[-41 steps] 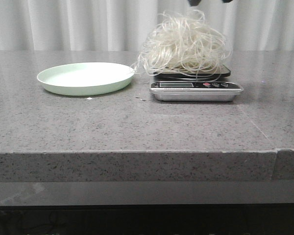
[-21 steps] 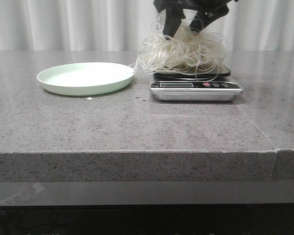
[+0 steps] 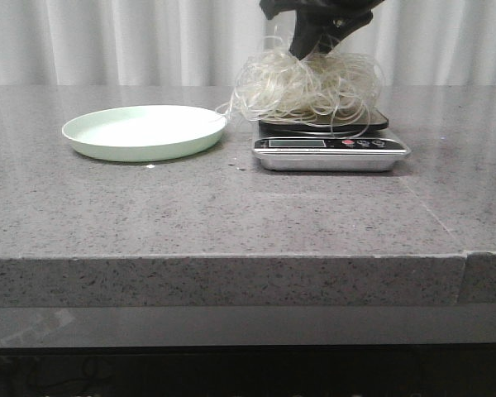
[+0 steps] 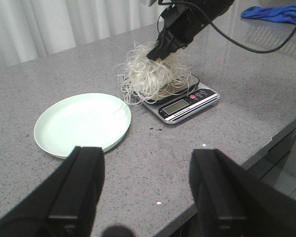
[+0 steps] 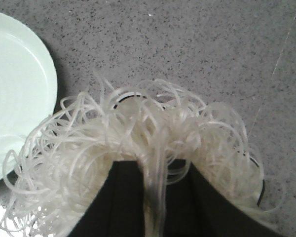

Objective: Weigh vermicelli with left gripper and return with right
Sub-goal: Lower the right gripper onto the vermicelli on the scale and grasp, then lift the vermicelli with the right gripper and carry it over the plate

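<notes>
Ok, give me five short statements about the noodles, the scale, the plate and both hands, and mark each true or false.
1. The vermicelli sits on the scale. True.
2. The green plate holds some noodles. False: it is bare.
3. The right hand is closed on the top of the vermicelli. True.
4. The left hand is gripping the plate. False: it hangs open above the countertop, holding nothing.
5. The plate lies to the right of the scale in the front view. False: it lies to the left.
</notes>
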Robot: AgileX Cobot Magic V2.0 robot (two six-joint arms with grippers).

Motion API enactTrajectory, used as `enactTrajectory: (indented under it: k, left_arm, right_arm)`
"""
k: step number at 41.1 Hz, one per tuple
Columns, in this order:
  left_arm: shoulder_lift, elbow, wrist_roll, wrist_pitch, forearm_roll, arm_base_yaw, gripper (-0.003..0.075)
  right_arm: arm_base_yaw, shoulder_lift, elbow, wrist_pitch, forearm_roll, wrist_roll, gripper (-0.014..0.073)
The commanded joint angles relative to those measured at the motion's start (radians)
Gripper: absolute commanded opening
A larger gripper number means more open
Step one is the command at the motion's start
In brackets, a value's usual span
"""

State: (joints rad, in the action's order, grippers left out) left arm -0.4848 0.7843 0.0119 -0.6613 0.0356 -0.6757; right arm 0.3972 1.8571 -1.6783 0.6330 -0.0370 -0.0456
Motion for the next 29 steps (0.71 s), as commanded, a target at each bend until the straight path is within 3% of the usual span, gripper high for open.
enactTrajectory:
  k: [1, 12, 29]
  left_arm:
    - [-0.007, 0.024, -0.012, 0.085, -0.001, 0.001, 0.0451]
    - [-0.007, 0.024, -0.012, 0.085, -0.001, 0.001, 0.0451]
    - [-0.007, 0.024, -0.012, 0.085, -0.001, 0.001, 0.0451]
  right_arm:
    - [0.006, -0.063, -0.069, -0.033, -0.017, -0.014, 0.0197]
    - [0.080, -0.082, -0.219, -0.041, -0.017, -0.014, 0.0197]
    - [0.223, -0.017, -0.245, -0.284, -0.016, -0.014, 0.0198]
